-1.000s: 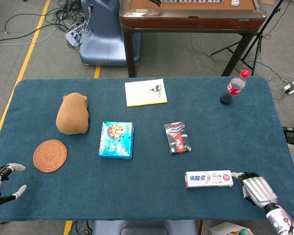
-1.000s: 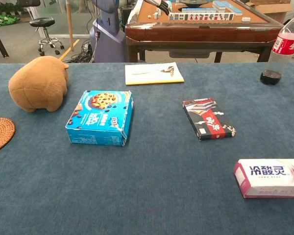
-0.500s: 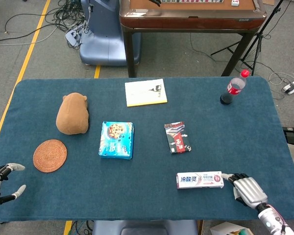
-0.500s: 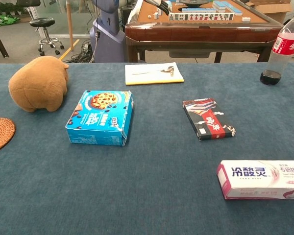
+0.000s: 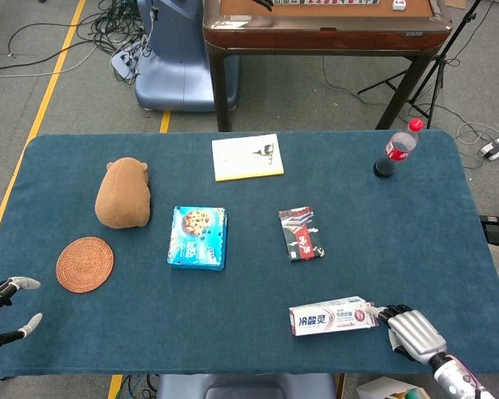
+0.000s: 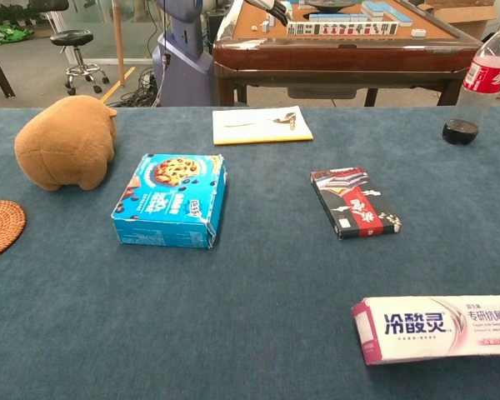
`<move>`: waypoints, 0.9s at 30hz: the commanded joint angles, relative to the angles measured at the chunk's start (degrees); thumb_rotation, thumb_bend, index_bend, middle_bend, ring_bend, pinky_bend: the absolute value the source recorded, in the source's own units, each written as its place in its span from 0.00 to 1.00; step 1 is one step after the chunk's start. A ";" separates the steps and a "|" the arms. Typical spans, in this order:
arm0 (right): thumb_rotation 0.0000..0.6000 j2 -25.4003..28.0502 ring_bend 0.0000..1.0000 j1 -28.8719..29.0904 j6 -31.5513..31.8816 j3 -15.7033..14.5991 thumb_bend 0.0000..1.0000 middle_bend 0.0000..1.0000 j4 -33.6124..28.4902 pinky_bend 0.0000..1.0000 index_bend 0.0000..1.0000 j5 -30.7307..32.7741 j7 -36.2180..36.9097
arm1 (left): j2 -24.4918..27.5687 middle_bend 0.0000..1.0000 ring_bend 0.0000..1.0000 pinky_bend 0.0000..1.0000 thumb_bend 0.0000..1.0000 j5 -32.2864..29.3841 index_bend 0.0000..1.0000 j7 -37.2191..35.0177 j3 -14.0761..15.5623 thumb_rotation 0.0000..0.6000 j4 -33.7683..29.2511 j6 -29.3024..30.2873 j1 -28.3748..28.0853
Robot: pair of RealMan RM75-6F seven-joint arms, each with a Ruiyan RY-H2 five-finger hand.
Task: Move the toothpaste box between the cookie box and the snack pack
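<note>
Here the toothpaste box (image 5: pixel 332 317) is tilted toward the front edge, long axis left-right, right hand (image 5: pixel 412 332) fingertips touching its right end, not grasping

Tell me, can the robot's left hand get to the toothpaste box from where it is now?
Probably not easily. The left hand sits open at the table's far left corner, while the toothpaste box lies near the right front edge, by the right hand. Nothing blocks the path, but about half the table width lies between them.
</note>
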 commanded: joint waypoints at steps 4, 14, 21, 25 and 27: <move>1.00 0.58 0.20 -0.16 1.63 0.08 1.00 0.25 -0.06 0.25 0.18 -1.21 1.37 | -0.03 0.34 0.33 0.46 0.27 -0.07 0.35 0.12 -0.01 1.00 -0.05 -0.07 -0.01; 1.00 0.95 0.20 0.53 2.53 0.64 1.00 0.25 -0.98 0.25 0.18 -2.73 3.17 | -0.11 0.34 0.33 0.46 0.27 -0.10 0.35 0.35 -0.02 1.00 -0.03 -0.18 -0.06; 1.00 0.12 0.20 1.43 1.22 1.13 1.00 0.25 -1.44 0.25 0.18 -2.57 3.01 | -0.10 0.34 0.33 0.46 0.27 -0.17 0.35 0.25 -0.04 1.00 0.00 -0.17 -0.04; 1.00 -0.12 0.20 1.70 1.38 1.20 1.00 0.25 -2.12 0.25 0.18 -3.18 2.97 | -0.09 0.34 0.33 0.46 0.27 -0.18 0.35 0.22 -0.04 1.00 0.04 -0.21 -0.04; 1.00 -0.24 0.20 1.90 1.39 1.22 1.00 0.25 -2.52 0.25 0.18 -3.55 2.83 | -0.09 0.34 0.33 0.46 0.27 -0.16 0.35 0.23 -0.06 1.00 0.03 -0.16 -0.04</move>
